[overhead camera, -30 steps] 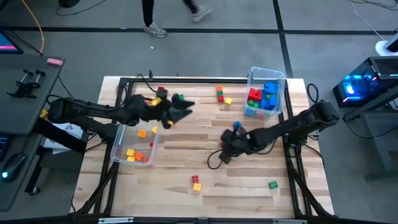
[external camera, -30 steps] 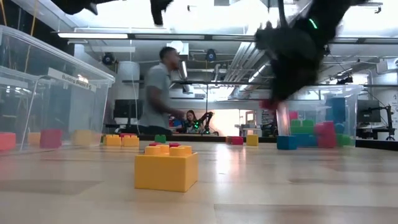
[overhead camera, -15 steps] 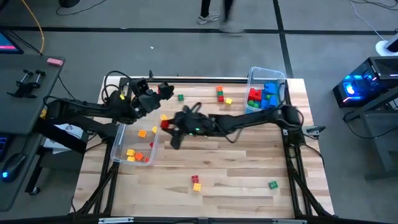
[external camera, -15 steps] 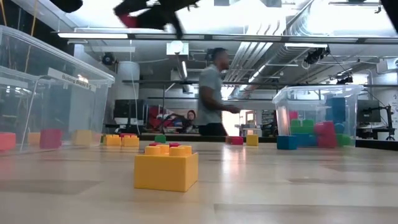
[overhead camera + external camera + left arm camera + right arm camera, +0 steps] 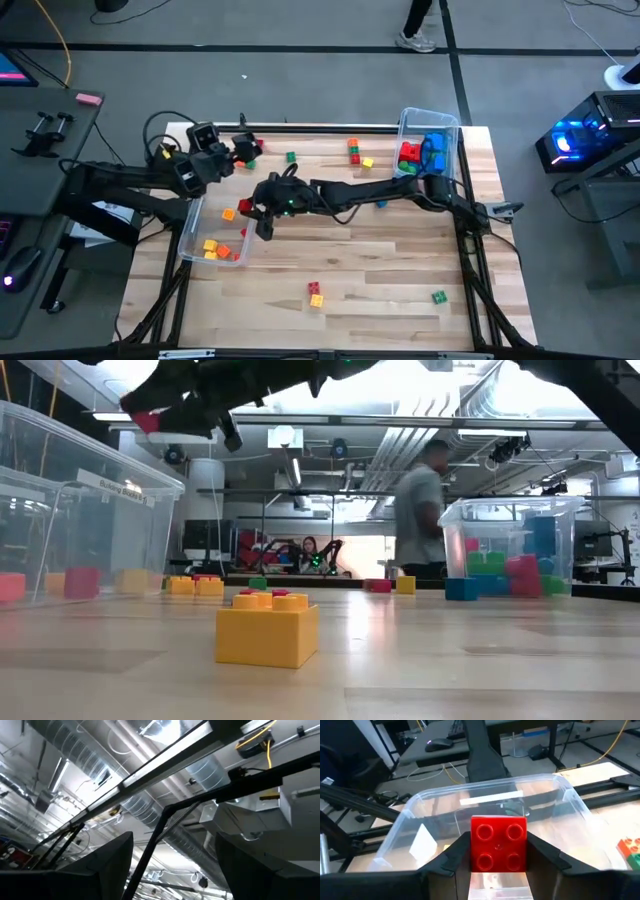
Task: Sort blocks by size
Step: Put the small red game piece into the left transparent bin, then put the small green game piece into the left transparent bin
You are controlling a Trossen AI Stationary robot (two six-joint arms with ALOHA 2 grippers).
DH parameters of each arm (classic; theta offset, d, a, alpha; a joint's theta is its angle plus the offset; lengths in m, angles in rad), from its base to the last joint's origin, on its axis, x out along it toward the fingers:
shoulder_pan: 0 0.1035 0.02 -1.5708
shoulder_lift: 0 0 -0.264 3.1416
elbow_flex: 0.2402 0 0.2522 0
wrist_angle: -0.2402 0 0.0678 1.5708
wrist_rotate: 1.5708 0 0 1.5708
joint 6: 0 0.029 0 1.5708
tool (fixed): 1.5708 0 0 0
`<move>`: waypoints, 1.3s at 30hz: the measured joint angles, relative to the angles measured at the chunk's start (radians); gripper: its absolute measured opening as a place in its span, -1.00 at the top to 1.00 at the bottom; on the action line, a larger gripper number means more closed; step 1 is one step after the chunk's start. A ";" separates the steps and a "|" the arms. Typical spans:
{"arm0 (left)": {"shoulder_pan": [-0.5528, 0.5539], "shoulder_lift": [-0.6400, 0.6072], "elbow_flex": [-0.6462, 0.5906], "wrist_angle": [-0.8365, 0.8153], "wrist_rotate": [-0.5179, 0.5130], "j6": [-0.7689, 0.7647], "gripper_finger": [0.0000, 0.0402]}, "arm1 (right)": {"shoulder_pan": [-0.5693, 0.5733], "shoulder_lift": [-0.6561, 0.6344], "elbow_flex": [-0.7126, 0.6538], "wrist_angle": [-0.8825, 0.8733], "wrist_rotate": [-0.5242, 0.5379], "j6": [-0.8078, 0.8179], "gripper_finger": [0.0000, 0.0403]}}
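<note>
We saw the right gripper point(image 5: 252, 207) stretched across the table point(image 5: 380, 270) to the edge of the left bin point(image 5: 196, 232), its fingers point(image 5: 447, 860) pinching a red block point(image 5: 498, 843) with four studs, held above the bin's open top. In the low view the same red block point(image 5: 148, 420) hung high over the bin wall point(image 5: 90, 530), which carried a white label point(image 5: 125, 488) whose writing we could not read. Inside that bin lay a few small yellow, orange and red blocks point(image 5: 222, 247). The right bin point(image 5: 428, 150) at the far right corner held larger red, blue and green blocks point(image 5: 422, 156). More blocks lay loose on the wood: a yellow one point(image 5: 267, 625) near the front, a green one point(image 5: 438, 296) near the front right, and a red and yellow pair point(image 5: 358, 155) near the back. The left gripper point(image 5: 243, 148) was raised at the back left corner, tilted upward, its fingers point(image 5: 100, 870) spread apart with nothing between them. A person point(image 5: 420, 510) stood behind the table.
</note>
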 joint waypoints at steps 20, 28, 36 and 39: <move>0.136 -0.026 0.000 0.011 0.128 -0.145 -0.33 | -0.017 -0.128 0.002 -0.219 0.009 -0.015 -0.69; 0.194 -0.035 0.000 0.006 0.193 -0.140 -0.33 | -0.010 -0.250 0.002 -0.632 0.038 -0.106 -0.65; 0.199 -0.034 0.000 -0.211 0.207 0.017 -0.33 | 0.011 -0.403 -0.179 -0.993 0.053 -0.073 -0.65; 0.193 -0.034 0.001 -0.457 0.159 0.081 -0.33 | 0.048 -0.548 -0.430 -0.944 0.069 0.045 -0.65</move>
